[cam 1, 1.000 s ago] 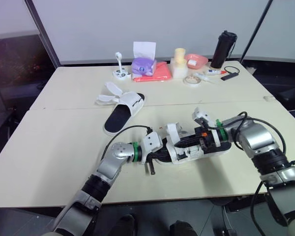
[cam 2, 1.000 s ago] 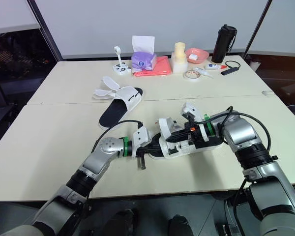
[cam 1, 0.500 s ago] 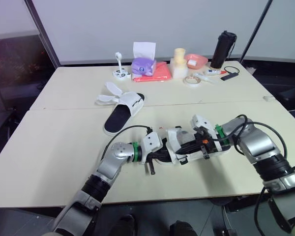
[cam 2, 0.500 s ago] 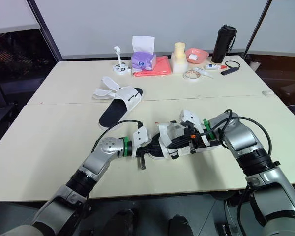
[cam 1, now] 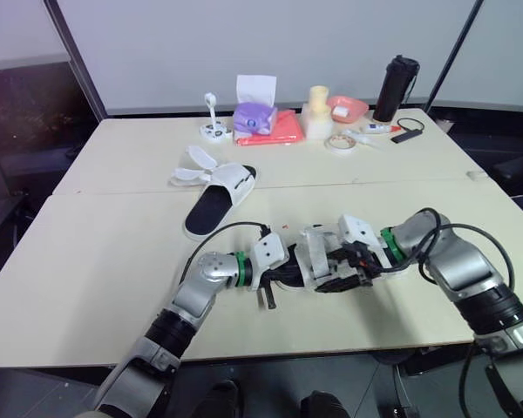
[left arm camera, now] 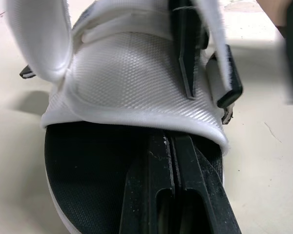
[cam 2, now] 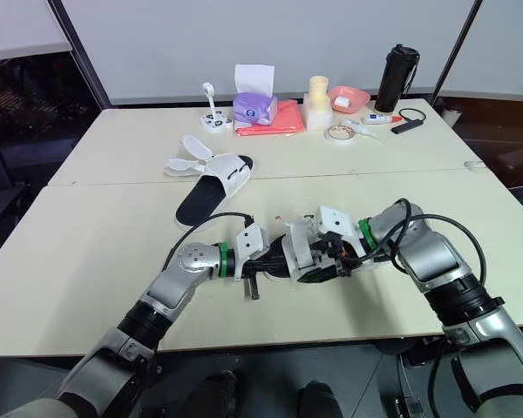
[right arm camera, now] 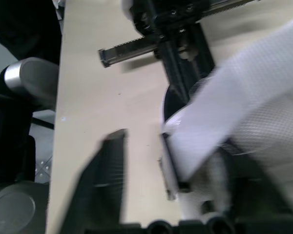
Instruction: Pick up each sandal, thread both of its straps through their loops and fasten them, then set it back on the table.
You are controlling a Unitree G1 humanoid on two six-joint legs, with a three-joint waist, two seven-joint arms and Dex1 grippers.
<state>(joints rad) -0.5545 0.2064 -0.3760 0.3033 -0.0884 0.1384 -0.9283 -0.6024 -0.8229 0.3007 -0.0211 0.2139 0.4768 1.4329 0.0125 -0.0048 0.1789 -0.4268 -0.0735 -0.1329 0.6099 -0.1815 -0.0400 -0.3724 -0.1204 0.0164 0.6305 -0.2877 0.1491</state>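
Centrally, left claw (left arm camera: 172, 146) pressed together on sandal (left arm camera: 136, 78); right claw (cam 1: 344, 266) apart by strap (right arm camera: 234, 97).

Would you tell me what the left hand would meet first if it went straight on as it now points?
Probably the sandal's white upper: the left hand lies on the black footbed, pointing under that upper, though the depth is unclear.

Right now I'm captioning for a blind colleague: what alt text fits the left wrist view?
The shut black fingers of the left gripper lie along the black footbed of a sandal, reaching under its white textured upper. A loose white strap curls up beside it, with the pale table around.
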